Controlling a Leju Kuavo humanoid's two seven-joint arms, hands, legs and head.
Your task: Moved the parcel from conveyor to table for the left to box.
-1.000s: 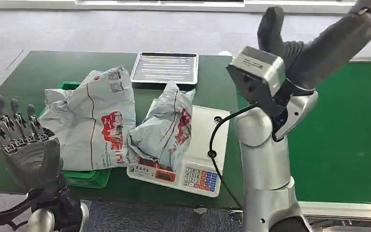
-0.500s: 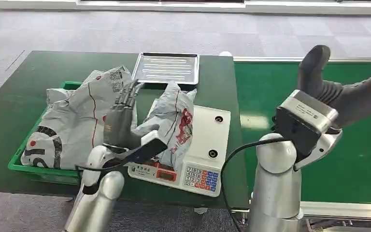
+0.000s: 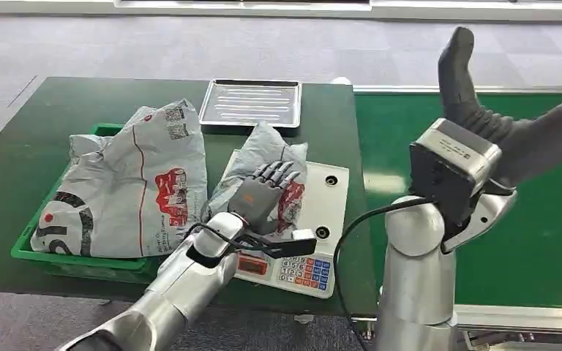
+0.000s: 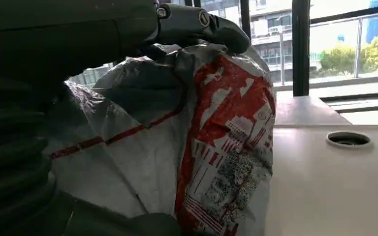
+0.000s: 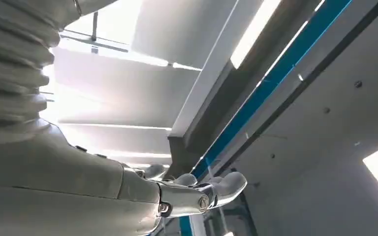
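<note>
A crumpled grey parcel [image 3: 263, 150] with red print lies on the white scale [image 3: 331, 199] at the middle of the green table. My left hand [image 3: 265, 194] reaches in from the near side and rests open on it. In the left wrist view the dark fingers [image 4: 197, 22] reach over the top of the parcel [image 4: 216, 147], which stands on the scale's white plate [image 4: 325, 187]. My right hand [image 3: 534, 139] is raised above the conveyor, fingers apart and thumb up, holding nothing. The right wrist view shows that hand [image 5: 197, 194] against the ceiling.
A green bin [image 3: 44, 256] at the table's left holds a large grey parcel [image 3: 139, 183]. A metal tray [image 3: 250, 102] sits at the table's far edge behind the scale. The green conveyor belt [image 3: 541, 241] runs along the right side.
My left hand has moved right from over the bin's parcel onto the parcel on the scale and is still open. The right arm has risen a little.
</note>
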